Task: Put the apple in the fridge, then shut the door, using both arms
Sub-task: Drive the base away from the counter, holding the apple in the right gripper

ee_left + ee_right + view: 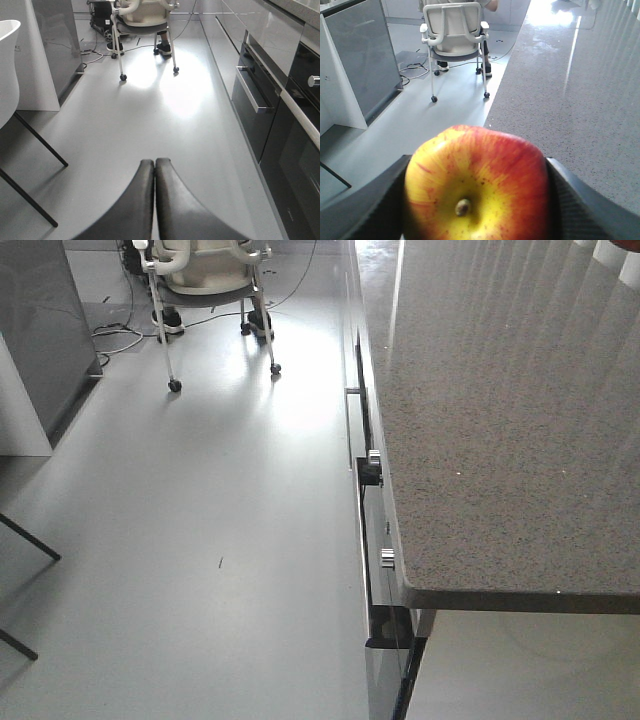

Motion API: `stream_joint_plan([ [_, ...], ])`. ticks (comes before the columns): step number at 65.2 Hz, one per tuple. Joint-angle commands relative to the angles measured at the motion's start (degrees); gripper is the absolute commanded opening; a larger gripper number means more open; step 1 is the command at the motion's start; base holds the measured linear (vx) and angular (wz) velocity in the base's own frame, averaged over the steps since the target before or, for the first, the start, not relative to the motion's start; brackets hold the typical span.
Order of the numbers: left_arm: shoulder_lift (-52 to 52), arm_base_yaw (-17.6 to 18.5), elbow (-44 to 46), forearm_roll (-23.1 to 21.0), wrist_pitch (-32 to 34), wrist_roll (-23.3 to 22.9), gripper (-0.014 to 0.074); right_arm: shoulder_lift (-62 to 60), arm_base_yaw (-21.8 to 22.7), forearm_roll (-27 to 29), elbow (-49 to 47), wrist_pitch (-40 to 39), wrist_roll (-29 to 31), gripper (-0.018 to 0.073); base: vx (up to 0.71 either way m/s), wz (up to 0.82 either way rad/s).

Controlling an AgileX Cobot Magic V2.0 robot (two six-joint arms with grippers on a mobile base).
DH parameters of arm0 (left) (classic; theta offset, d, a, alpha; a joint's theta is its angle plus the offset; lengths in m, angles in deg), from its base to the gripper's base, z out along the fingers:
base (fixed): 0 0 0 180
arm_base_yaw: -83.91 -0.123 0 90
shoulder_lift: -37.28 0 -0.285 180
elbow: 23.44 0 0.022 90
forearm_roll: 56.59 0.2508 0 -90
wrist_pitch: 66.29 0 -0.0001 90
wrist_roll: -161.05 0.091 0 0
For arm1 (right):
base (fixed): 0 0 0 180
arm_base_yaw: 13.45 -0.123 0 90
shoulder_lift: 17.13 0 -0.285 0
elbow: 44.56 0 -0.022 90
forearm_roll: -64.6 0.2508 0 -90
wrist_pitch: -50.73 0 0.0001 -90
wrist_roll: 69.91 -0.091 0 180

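The apple [477,185], red with yellow patches and its stem end facing the camera, fills the lower part of the right wrist view. My right gripper [479,165] is shut on it, with one black finger [375,205] on each side, above the edge of a speckled grey counter [580,90]. My left gripper [155,162] is shut with nothing in it, its tips touching low above the grey floor [165,115]. Neither arm shows in the front view. A dark grey glossy unit [40,340] with a white side stands at the left; I cannot tell whether it is the fridge, and no door shows.
The counter [500,420] runs along the right, with dark oven fronts and drawer handles [280,115] below it. A wheeled office chair [215,280] with a seated person and floor cables stands at the far end of the aisle. A white seat [7,65] on black legs is at the left.
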Motion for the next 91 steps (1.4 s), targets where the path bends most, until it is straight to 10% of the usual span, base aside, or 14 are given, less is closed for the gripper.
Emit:
stream_joint_plan([
  [1, -0.87, 0.2, 0.97, -0.02, 3.94, -0.46, -0.0006, -1.44, 0.2, 1.01, -1.72, -4.69, 0.46, 0.0158, -0.02, 0.07],
  [91, -0.87, 0.2, 0.97, -0.02, 3.94, -0.46, -0.0006, -1.44, 0.2, 1.01, -1.72, -4.69, 0.46, 0.0158, -0.03, 0.33],
])
